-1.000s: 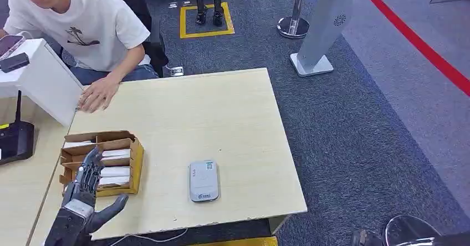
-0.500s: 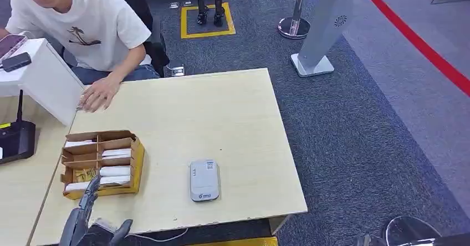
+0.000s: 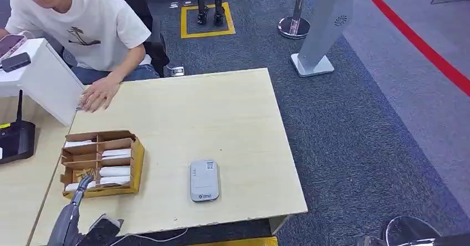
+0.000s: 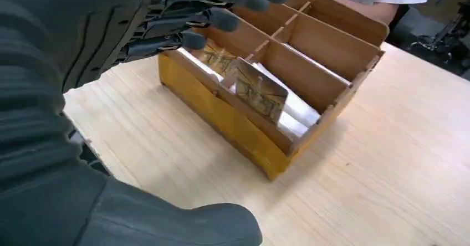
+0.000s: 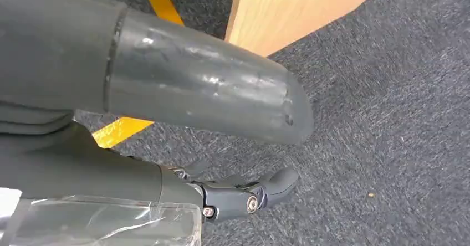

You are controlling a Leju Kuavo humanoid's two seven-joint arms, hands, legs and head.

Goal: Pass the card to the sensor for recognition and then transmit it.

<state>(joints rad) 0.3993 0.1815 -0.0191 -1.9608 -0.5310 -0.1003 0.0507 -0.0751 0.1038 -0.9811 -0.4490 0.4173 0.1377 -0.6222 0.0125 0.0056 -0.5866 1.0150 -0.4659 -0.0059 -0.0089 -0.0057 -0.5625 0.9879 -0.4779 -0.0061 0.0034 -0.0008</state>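
Left robot hand (image 4: pixel 166 19) is held just above the near end of the card box (image 4: pixel 288 85), fingers (image 4: pixel 221 20) spread and slightly curled, nothing pinched. From that posture it is judged to be set up for a pick from the box, grasp not yet made.

One patterned card (image 4: pixel 259 91) is stood on edge, tilted, in the compartment just past the fingertips, close to the near wall. Being propped up rather than flat, its top edge is left exposed for a pinch. A second patterned card (image 4: pixel 215 57) is seen lying lower, directly under the fingertips; whether it is touched cannot be told.

White card stacks are kept flat in the slots; dividers keep them sorted. Five white stacks (image 3: pixel 115 172) are counted in the head view, though the slots nearest the robot hand are partly blocked.

One grey sensor (image 3: pixel 204 180) is laid flat on the desk (image 3: pixel 221 118), well apart from the left robot hand, on its right side, with bare desk between for the card pass.

Right robot hand (image 5: pixel 244 193) is hung beside the desk edge over the carpet, fingers loosely curled, nothing held.

One person's hand (image 3: pixel 98 95) is rested on the far desk edge, beyond the box, presumably waiting to receive the card.
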